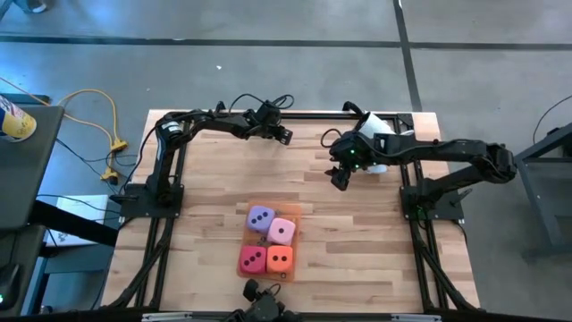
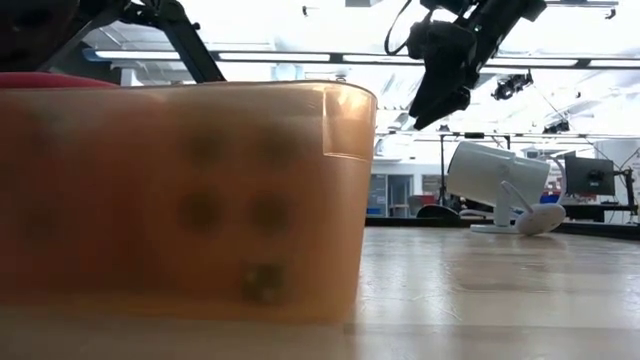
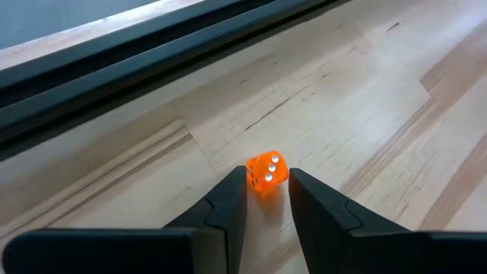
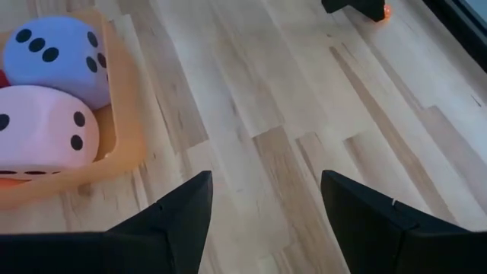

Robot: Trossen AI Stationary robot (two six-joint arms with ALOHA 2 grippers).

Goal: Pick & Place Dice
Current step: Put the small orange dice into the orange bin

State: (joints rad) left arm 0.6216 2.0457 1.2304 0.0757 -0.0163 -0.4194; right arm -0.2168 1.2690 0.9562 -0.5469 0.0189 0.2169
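Four big soft dice in the tray: purple, pink, red, orange. One tiny orange die, one white camera, two arms. Probably that's everything.

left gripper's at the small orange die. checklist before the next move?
1. Small die centred in left gripper: ok.
2. Grip on it secure: cannot tell.
3. Right gripper open and off to the side: ok.
4. Table between small die and tray free: ok.
5. Free slot in tray: not ok, four big dice fill it.
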